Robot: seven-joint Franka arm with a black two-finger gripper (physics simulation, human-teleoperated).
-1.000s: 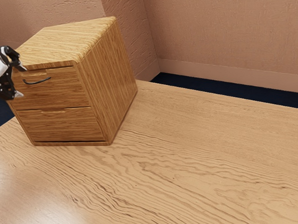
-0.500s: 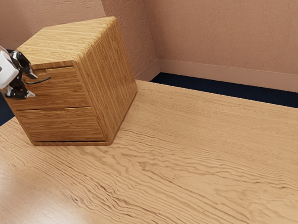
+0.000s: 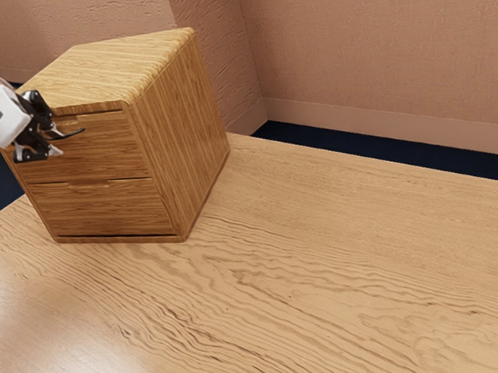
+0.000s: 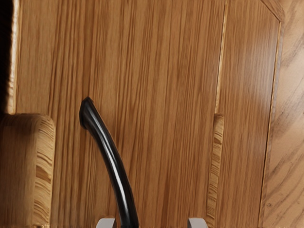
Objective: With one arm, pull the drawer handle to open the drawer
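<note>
Scene: a wooden cabinet (image 3: pixel 172 128) with two drawers stands in the upper left of the exterior view, on a broad wood-grain table (image 3: pixel 337 282).
Background: tan walls (image 3: pixel 375 46) meet in a corner behind the cabinet. A strip of dark blue floor (image 3: pixel 414 151) runs along the table's far edge.
Arm: it comes in at the exterior view's left edge, its white hand level with the top drawer (image 3: pixel 105 152).
Claw: the gripper (image 3: pixel 53 137) sits at the left end of the top drawer's front, its black fingers pointing toward the exterior view's right.
Claw opening: partly open, neither wide nor pinched. One finger lies above the handle's line and one below it.
Drawer handle: a thin dark curved bar (image 3: pixel 71 132) on the upper part of the top drawer's front. Its left end runs in between the fingers.
Handle, wrist view: the black bar (image 4: pixel 107 152) arcs across the drawer's grain and passes between the two grey fingertips (image 4: pixel 105 222).
Contact: the bar lies just beside one fingertip, and the other fingertip stands clear of it. Whether the near one touches the bar cannot be told. The handle is not gripped from both sides.
Top drawer: its front looks flush with the cabinet's frame in the exterior view, not pulled out.
Lower drawer: its front (image 3: pixel 104 211) also looks flush, directly below the top one, with a small wood-coloured pull (image 3: pixel 90 187).
</note>
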